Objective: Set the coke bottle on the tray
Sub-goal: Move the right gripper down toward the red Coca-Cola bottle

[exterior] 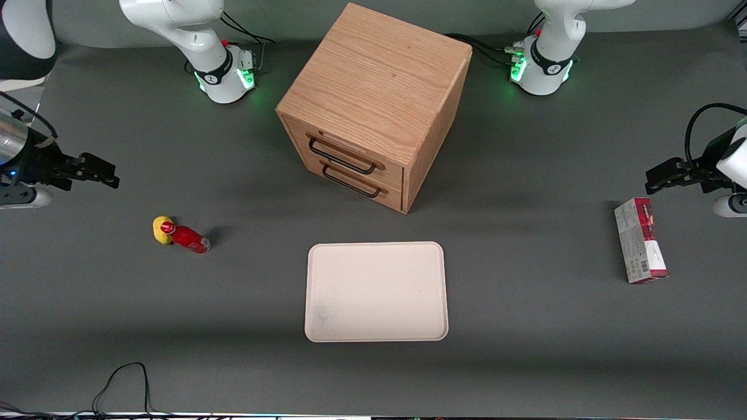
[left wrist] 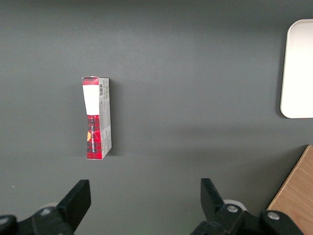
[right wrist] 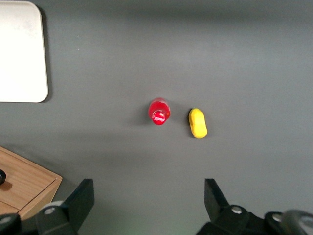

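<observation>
Front view: the slim red plastic coke bottle (exterior: 188, 236) stands upright on the dark grey table (exterior: 525, 326), just beside a yellow lemon-like lump (exterior: 160, 230), toward the working arm's end.
Tray: the flat cream-white rectangular tray (exterior: 376, 291) lies bare, well apart from the bottle.
Pincer: the black two-finger pincer (right wrist: 149, 205) hangs off to the side of the bottle, fingers spread wide, gripping nothing.
Judgement: it looks poised for a top-down approach.

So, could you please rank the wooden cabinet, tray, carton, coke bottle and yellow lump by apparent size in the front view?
1. Wooden cabinet
2. Tray
3. Carton
4. Coke bottle
5. Yellow lump, partly hidden by the bottle, so unsure.

The open pincer hovers apart from all.
</observation>
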{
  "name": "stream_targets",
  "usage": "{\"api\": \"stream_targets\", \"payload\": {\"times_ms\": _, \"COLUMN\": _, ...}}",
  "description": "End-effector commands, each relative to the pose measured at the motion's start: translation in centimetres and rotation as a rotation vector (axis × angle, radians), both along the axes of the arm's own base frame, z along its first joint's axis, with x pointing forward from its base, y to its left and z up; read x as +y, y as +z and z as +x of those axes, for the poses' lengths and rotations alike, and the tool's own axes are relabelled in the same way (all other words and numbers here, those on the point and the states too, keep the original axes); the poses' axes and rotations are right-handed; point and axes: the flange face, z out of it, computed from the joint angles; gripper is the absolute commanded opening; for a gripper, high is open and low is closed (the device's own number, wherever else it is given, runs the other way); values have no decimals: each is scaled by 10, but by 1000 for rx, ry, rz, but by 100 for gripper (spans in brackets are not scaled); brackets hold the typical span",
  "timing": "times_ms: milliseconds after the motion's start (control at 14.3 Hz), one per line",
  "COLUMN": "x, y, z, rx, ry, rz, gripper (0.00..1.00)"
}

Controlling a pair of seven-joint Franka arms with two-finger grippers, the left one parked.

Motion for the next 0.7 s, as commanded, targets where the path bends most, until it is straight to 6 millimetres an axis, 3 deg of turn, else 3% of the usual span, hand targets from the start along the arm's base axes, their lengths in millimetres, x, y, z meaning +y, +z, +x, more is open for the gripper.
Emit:
{"api": "stream_targets", "payload": {"times_ms": 0, "x": -3, "y": -8, "z": -9, "rx": -26, "ry": 36, "rz": 5, "gripper": 100}}
{"api": "stream_targets", "payload": {"times_ms": 140, "x": -5, "y": -30, "z": 0, "rx": -15, "ry": 40, "rz": 5, "gripper": 100}}
{"api": "stream_targets", "payload": {"times_ms": 419, "x": -4, "y": -105, "z": -4, "rx": -43, "ry": 40, "rz": 6, "gripper": 100}}
{"api": "stream_targets", "payload": {"times_ms": 628, "x": -3, "y": -152, "z": -8, "rx": -54, "ry": 42, "rz": 4, "gripper": 100}}
